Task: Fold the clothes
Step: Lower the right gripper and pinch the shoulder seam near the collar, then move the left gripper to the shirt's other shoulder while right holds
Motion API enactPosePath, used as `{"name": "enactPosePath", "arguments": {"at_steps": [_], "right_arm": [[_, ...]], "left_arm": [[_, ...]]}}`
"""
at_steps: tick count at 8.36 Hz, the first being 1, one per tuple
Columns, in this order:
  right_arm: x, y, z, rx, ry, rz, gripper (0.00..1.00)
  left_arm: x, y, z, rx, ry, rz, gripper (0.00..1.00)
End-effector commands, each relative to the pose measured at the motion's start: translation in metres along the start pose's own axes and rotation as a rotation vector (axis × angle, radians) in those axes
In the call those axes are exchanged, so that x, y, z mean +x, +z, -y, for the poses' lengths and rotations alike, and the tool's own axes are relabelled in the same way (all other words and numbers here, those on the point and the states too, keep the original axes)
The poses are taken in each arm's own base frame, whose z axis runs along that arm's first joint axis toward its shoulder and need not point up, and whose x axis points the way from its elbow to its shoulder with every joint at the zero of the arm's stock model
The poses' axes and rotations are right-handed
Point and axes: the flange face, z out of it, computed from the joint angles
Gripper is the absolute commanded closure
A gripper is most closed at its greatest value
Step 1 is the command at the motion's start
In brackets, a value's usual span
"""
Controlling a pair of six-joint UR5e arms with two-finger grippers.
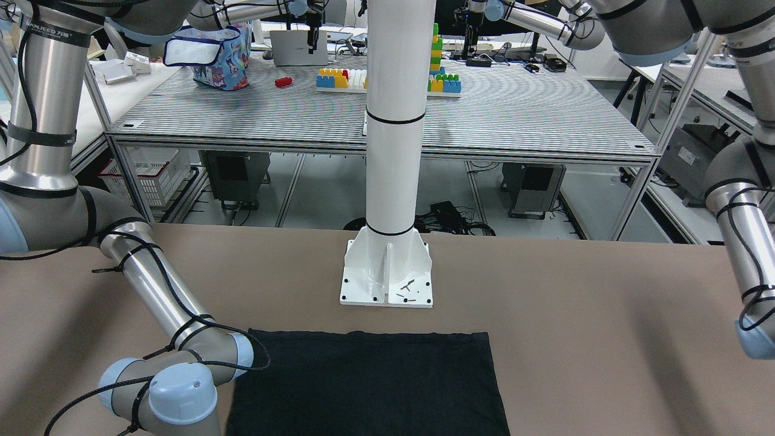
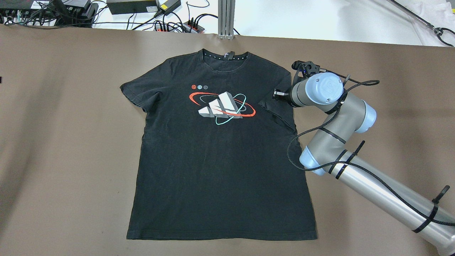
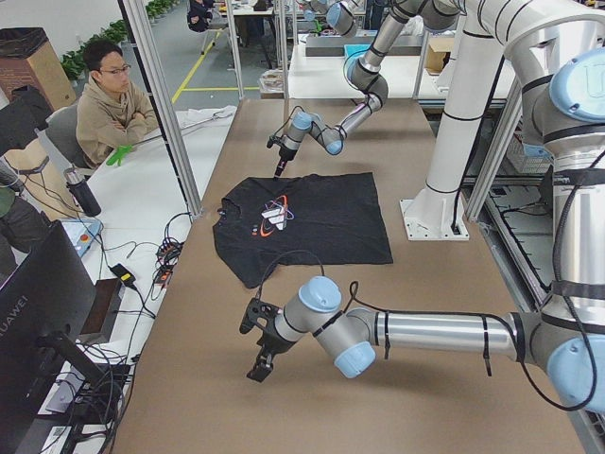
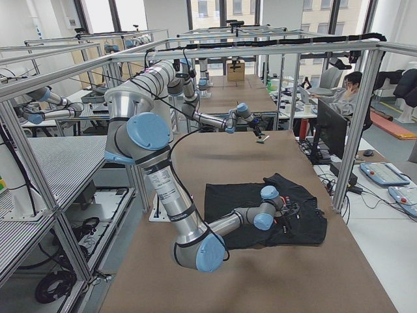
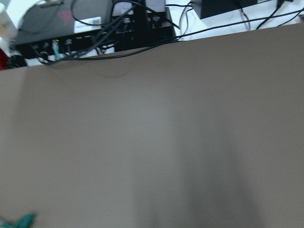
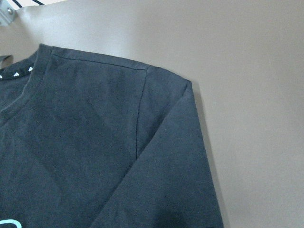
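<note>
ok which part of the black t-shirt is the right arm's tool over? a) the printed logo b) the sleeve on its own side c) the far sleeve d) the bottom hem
B: in the overhead view the right tool sits at the sleeve on its side of the black t-shirt, and its wrist camera looks down on that shoulder and sleeve.

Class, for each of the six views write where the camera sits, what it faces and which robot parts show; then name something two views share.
Front-facing: across the table, facing the post; right arm, left arm show.
Overhead: above, in front of the robot, over the shirt; right arm.
Exterior left: table's left end; left arm near.
Exterior right: opposite end; right arm near.
Left wrist: over bare table; no jaws.
Right wrist: over a sleeve; no jaws.
Shared: overhead and right wrist show the collar.
</note>
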Motion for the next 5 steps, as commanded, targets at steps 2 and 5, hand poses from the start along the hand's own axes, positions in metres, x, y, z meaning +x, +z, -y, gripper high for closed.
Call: {"name": "enactPosePath", "arguments": {"at_steps": [2,5], "right_arm": [[-0.005,-0.010,0.016,0.008,0.007,0.016,0.41],[-0.002,-0.013,0.022,0.007,0.011,0.019,0.42]], "left_arm": [[0.163,0.079,0.032,-0.096,-0.205,-0.165,0.12],[0.284,0.154,0.037,-0.175,-0.164,-0.217,0.25]]}}
